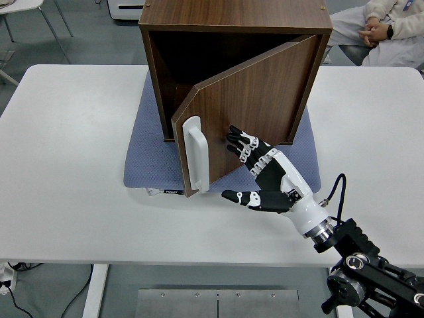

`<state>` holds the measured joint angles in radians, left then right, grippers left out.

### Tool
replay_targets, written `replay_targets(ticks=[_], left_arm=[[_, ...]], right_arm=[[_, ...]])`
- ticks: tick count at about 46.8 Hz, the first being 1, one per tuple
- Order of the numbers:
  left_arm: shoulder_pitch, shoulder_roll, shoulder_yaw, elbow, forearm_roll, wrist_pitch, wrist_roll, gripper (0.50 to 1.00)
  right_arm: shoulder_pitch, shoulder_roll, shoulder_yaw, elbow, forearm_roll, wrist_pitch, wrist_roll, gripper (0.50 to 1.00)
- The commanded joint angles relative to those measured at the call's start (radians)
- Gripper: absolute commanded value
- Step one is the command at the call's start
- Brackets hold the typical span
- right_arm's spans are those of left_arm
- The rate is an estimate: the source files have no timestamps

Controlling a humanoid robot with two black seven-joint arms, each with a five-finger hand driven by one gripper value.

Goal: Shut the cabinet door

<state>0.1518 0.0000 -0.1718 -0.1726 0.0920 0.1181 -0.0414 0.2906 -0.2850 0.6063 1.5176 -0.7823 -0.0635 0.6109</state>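
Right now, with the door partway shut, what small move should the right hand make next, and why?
Probably push on leftward and toward the cabinet: the right hand lies open with its fingertips on the door, which hangs ajar, its handle edge clear of the frame.
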Motion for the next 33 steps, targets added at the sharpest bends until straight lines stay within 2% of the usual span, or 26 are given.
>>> replay_targets(ticks=[1, 23, 33], left_arm=[[0.000, 0.000, 0.000, -0.001, 0.000, 0.000, 0.000, 1.000], [-0.001, 0.000, 0.000, 0.001, 0.000, 0.000, 0.000, 1.000], [0.000, 0.000, 0.000, 0.001, 0.000, 0.000, 0.000, 1.000]], right_arm=[[0.005, 0.003, -0.014, 0.000, 0.000, -0.009, 0.000, 1.000], [0.070, 0.009, -0.129, -0.017, 0.000, -0.053, 0.000, 1.000], [0.104, 0.049, -0.131, -0.042, 0.009, -0.068, 0.000, 1.000]])
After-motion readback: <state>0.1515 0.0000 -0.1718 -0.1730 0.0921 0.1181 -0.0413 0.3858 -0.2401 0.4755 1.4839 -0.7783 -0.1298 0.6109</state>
